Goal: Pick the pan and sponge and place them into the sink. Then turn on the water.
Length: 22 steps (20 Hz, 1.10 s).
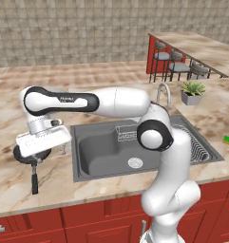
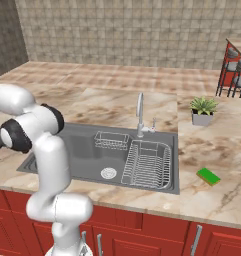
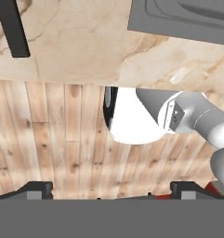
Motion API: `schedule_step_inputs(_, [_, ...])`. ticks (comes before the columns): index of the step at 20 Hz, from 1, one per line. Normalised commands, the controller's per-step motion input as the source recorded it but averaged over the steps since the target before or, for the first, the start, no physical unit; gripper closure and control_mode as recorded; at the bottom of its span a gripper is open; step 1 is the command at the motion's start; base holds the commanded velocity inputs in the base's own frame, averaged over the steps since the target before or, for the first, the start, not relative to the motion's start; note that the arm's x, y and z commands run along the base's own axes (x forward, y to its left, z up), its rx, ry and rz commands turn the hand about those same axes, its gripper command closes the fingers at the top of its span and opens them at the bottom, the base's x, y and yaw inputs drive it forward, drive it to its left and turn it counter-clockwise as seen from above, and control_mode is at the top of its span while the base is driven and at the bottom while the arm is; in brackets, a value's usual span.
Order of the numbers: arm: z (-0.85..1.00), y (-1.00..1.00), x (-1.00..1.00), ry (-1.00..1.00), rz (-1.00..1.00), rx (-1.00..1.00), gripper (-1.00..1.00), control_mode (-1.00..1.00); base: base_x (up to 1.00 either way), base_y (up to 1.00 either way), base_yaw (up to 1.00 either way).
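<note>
One marble counter (image 1: pixel 111 78), tiled wall (image 1: pixel 87 28)

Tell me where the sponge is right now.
The sponge lies flat on the marble counter to the right of the sink, in front of the potted plant; in the left base view it sits at the right edge.

The small black pan (image 1: pixel 28 157) sits flat on the marble tabletop (image 1: pixel 87 80) just left of the sink (image 1: pixel 101 152), its long straight handle (image 1: pixel 34 180) pointing toward the near edge. The bright green sponge (image 2: pixel 208 176) lies flat on the tabletop right of the sink, near the front edge. The sink is a dark grey basin with a round drain (image 2: pixel 108 173), a wire basket (image 2: pixel 112 140) and a ribbed rack (image 2: pixel 148 165); its gooseneck faucet (image 2: pixel 140 115) stands at the far rim.
</note>
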Motion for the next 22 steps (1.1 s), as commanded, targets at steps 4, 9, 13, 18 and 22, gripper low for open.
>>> schedule_step_inputs(4, [-0.2, 0.03, 0.11, 0.0, -0.08, 0.0, -1.0, -1.0, 0.0, 0.0, 0.0])
schedule_step_inputs(9, [-0.16, 0.0, 0.08, 0.0, -0.14, -0.01, -1.0, -1.0, 0.0, 0.0, 0.0])
schedule_step_inputs(13, [-0.21, 0.0, 0.0, -0.02, -0.17, 0.0, -1.0, -1.0, 0.0, 0.0, 0.0])
schedule_step_inputs(18, [-0.26, -0.01, -0.09, -0.04, -0.16, 0.02, -1.0, -1.0, 0.0, 0.0, 0.0])
schedule_step_inputs(22, [-0.25, -0.08, -0.1, -0.09, -0.05, 0.0, -1.0, -1.0, 0.0, 0.0, 0.0])
